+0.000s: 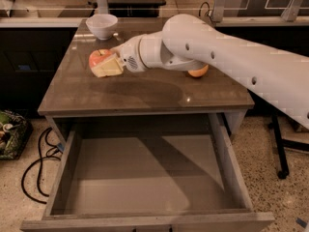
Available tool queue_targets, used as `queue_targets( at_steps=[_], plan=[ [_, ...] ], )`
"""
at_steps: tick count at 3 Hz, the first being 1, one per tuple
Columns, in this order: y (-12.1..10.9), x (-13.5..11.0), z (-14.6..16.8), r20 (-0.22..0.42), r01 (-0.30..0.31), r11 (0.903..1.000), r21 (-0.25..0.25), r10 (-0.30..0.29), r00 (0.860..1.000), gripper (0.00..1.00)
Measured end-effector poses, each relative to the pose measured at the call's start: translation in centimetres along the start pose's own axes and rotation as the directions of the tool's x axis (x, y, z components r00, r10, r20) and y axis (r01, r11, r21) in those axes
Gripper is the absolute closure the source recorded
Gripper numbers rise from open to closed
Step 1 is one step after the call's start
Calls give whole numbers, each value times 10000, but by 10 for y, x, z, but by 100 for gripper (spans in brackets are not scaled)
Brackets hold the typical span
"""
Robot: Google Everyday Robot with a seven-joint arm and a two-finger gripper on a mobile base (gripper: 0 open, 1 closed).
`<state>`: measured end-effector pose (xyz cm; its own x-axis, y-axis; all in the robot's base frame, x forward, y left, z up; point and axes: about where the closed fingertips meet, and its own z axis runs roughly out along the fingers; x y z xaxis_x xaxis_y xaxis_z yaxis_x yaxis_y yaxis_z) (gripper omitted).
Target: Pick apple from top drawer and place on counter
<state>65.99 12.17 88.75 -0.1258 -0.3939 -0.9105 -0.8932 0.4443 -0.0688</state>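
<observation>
Red apple (97,57) clamped in the gripper (104,65), low over the counter (145,94) at its left side, white bowl (101,26) nearby, top drawer (145,178) open below

Speckled terrazzo floor (270,178), black cables (39,151) at left, dark cabinets (24,66) behind, dim warm light.

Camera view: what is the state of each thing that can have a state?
top drawer: pulled open.
apple: held by the pincer, at the left part of the counter.
pincer: shut on the apple, low over the counter.
white bowl: upright, at the counter's far left corner.
orange fruit: on the counter, partly hidden behind the arm.
</observation>
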Motion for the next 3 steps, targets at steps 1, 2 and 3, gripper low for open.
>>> queue_targets(
  at_steps=[1, 2, 3],
  plan=[
    [0, 0, 0, 0, 1, 10000, -1, -1, 10000, 100],
    [1, 6, 16, 94, -23, 9994, -335, 26, 10000, 100],
    [0, 14, 38, 274, 59, 9973, -738, -39, 9996, 100]
  ],
)
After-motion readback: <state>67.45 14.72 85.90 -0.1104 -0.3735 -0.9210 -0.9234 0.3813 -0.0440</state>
